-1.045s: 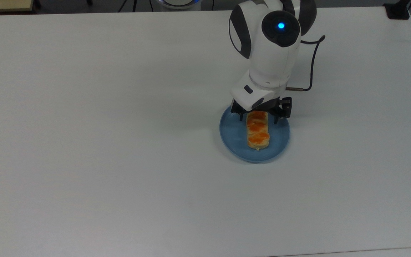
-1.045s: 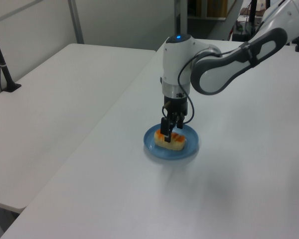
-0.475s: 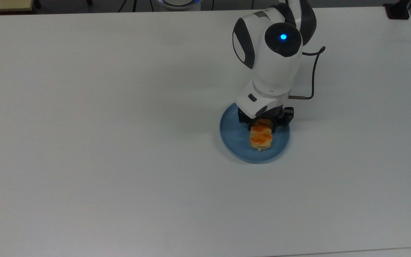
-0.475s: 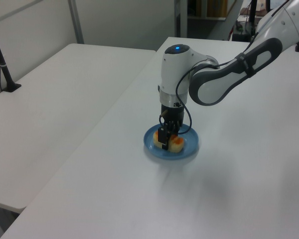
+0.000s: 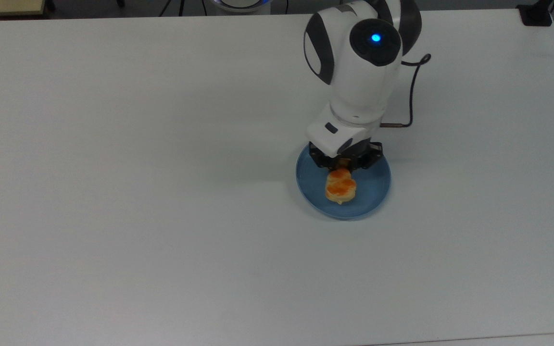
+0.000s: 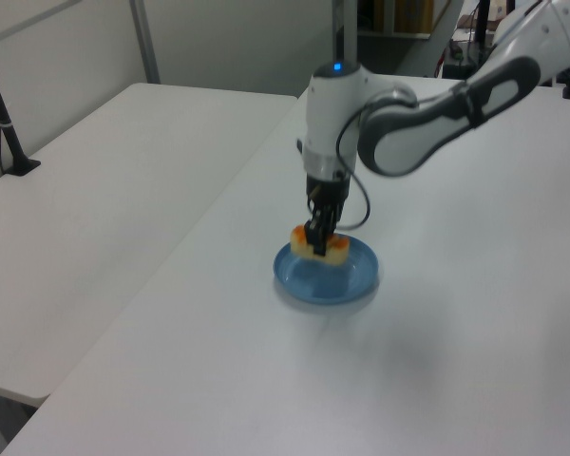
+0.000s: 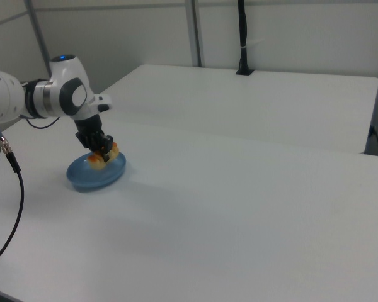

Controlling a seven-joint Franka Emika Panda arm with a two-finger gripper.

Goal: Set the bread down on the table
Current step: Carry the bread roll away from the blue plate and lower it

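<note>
Top view: the gripper (image 5: 340,168) points down over the blue plate (image 5: 373,194), at the plate's far side nearest the arm. Its fingers are closed on the bread (image 5: 340,186), gripping it across the middle; 2 orange patches of the bun show beyond the gripper body. The bread sits over the plate's middle, slightly toward the top view's left. The plate rests on the white table (image 5: 137,192), right of the table's centre in the top view. A black cable (image 5: 414,86) loops out from the wrist toward the top view's right, above the plate.

Left view: the gripper (image 6: 317,245) clamps the bread (image 6: 334,249) from both sides. The bread hangs above the blue plate (image 6: 351,280), clear of the plate's floor, over the plate's far-left part in the left view. The arm (image 6: 427,133) reaches in from the left view's upper right of the plate.

Right view: the gripper (image 7: 104,151) holds the bread (image 7: 112,153) above the blue plate (image 7: 88,176), over the plate's rear edge in the right view. The bread is tilted slightly. The table (image 7: 239,220) extends to the right view's right of the plate.
</note>
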